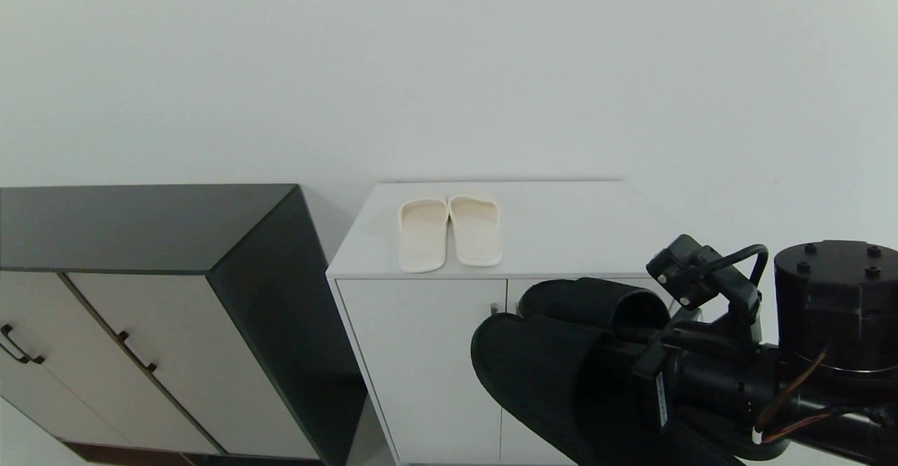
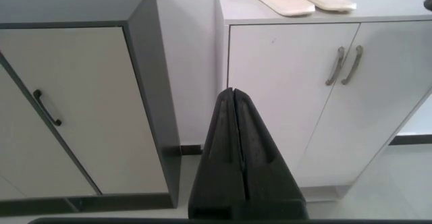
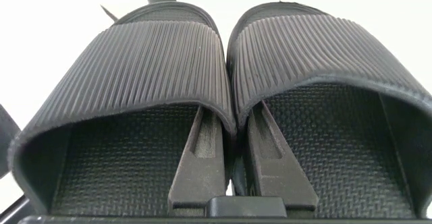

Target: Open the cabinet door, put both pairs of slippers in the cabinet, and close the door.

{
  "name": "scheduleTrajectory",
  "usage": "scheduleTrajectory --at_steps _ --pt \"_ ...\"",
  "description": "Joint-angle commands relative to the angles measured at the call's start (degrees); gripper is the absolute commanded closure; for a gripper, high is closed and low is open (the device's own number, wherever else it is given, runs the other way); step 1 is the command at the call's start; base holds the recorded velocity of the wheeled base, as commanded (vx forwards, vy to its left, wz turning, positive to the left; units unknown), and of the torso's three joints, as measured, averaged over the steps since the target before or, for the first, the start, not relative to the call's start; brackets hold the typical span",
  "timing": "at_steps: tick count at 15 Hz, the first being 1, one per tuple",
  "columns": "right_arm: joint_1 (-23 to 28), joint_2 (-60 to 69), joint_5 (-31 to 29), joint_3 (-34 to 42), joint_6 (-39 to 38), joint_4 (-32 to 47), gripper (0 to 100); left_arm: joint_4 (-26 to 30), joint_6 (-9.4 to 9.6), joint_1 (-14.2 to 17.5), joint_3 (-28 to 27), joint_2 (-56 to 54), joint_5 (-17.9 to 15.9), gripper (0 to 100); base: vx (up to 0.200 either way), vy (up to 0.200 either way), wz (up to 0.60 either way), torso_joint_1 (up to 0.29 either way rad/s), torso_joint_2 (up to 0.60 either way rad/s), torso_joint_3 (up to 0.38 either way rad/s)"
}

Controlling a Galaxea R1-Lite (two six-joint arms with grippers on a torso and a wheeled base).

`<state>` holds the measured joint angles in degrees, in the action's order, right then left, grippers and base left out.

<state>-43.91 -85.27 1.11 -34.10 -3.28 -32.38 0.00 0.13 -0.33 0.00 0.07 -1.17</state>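
- The right end effector (image 3: 231, 119) grips the black slippers (image 3: 162, 62), one finger inside each. It pinches their adjoining walls together so the pair carries as one.
- The left end effector (image 2: 234, 97) is closed and empty, seemingly held low, facing the white cabinet (image 1: 421, 354), whose doors are shut.
- The cream slippers (image 1: 449, 233) sit side by side on the cabinet's top.
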Motion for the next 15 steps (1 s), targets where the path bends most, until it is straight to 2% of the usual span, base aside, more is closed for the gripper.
scheduleTrajectory --at_steps 1,4,8,9,15 --pt "0.23 -0.16 0.12 0.08 -0.06 0.03 100 0.0 -0.05 0.07 0.0 0.01 0.2 100 0.0 0.0 0.0 0.0 0.0 0.0" --pt "0.4 -0.24 0.12 0.08 -0.06 0.03 100 0.0 0.04 -0.02 0.0 0.01 0.12 100 0.0 0.0 0.0 0.0 0.0 0.0" --pt "0.84 -0.6 0.12 0.17 -0.06 0.03 100 0.0 0.13 -0.02 0.0 0.01 -0.06 100 0.0 0.0 0.0 -0.149 0.36 0.191" --pt "0.93 -0.6 0.12 0.08 -0.06 0.03 100 0.0 0.13 -0.02 0.0 0.01 -0.15 0 0.0 0.0 0.0 -0.212 0.5 0.286" --pt "1.02 -0.33 0.12 0.79 -0.15 0.03 100 0.0 0.04 -0.02 0.0 0.01 -0.06 0 0.0 0.0 0.0 -0.226 0.54 0.312"
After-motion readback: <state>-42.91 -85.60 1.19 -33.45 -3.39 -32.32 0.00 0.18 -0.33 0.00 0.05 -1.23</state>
